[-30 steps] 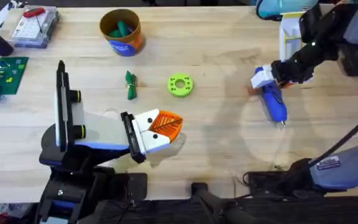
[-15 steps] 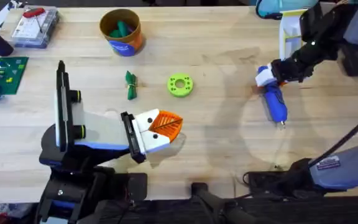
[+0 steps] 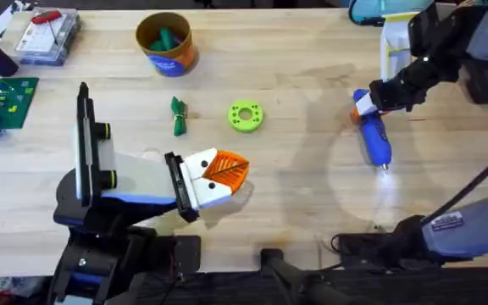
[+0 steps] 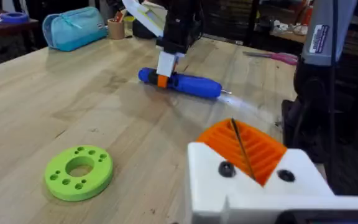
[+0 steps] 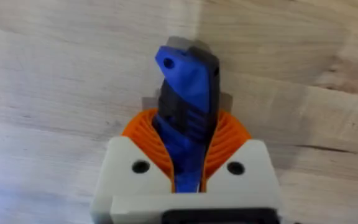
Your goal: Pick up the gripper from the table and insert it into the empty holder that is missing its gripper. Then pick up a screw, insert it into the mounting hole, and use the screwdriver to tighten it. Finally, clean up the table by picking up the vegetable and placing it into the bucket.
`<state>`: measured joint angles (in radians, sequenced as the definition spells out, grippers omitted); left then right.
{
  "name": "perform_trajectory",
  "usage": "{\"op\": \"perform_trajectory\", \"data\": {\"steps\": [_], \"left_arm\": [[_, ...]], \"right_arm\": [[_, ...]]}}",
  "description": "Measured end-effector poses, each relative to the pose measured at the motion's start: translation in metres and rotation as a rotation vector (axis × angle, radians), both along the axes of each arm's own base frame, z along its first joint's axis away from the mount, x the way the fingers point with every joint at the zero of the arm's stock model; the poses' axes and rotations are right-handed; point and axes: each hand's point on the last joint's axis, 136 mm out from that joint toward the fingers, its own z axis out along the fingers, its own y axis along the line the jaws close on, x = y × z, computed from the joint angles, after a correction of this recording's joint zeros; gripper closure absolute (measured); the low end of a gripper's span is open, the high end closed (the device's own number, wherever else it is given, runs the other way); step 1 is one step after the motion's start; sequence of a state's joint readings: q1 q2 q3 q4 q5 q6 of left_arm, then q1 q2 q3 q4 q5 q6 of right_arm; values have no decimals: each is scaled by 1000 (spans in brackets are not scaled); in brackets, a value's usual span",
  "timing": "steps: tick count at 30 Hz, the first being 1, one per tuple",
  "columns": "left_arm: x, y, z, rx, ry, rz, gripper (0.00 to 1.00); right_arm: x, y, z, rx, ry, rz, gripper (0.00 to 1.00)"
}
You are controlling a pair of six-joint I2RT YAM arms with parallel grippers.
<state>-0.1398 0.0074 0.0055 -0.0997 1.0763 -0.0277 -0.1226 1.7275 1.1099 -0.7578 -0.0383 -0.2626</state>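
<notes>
- Fingers of our left gripper (image 3: pixel 219 174), white with orange ribbed pads, lie pressed together with nothing between them; the arm stretches low over the table (image 3: pixel 295 195) from the lower left, its claw pointing right.
- Behind that claw part of the same arm stands at the left, black upright with yellow-green knobs.
- Next we see the vegetable (image 3: pixel 178 115) flat on the wood, with the bucket (image 3: pixel 166 44) farther back and the lime-green ring (image 3: pixel 246 117) just right of the vegetable.
- On the right, our right gripper (image 3: pixel 364 105) reaches down from the far right edge and clamps the rear end of the screwdriver (image 3: pixel 374 135), which lies flat, bit toward the near edge.
- Our right arm carries a small white label near the front edge; we cannot read it.
</notes>
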Motion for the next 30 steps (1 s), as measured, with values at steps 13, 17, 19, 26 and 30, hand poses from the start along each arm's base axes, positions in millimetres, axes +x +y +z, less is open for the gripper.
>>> {"op": "perform_trajectory", "data": {"steps": [13,17,19,26,30], "left_arm": [[0,0,0,0,0,0,985],[0,0,0,0,0,0,985],[0,0,0,0,-1,0,985],[0,0,0,0,0,0,985],[0,0,0,0,1,0,985]], "right_arm": [[-11,1,4,6,52,-2,843],[-12,2,15,9,74,-5,847],[-9,1,23,9,67,-4,849],[5,9,71,-2,-24,15,854],[8,22,101,-5,-120,30,857]]}}
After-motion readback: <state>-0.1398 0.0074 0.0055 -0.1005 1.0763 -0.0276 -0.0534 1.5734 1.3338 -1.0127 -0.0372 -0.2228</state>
